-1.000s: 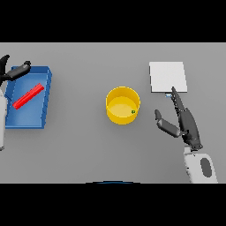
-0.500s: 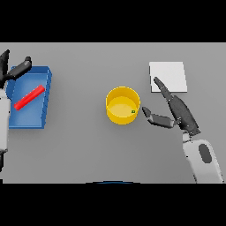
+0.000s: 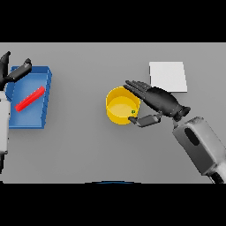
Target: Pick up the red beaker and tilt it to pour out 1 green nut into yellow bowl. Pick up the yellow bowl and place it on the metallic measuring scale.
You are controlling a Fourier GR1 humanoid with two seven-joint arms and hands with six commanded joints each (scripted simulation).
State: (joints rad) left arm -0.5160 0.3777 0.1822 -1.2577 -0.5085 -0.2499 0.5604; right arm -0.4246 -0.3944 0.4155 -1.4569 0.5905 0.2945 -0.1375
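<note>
A grey surface (image 3: 84, 150) fills the scene, plain and even in tone. On its left side lies a blue tray (image 3: 42, 112), rectangular with low raised walls, its long side running away from the viewer. The tray's left edge is partly covered, so its full outline cannot be seen. It sits well apart from everything at the middle and right of the surface.
</note>
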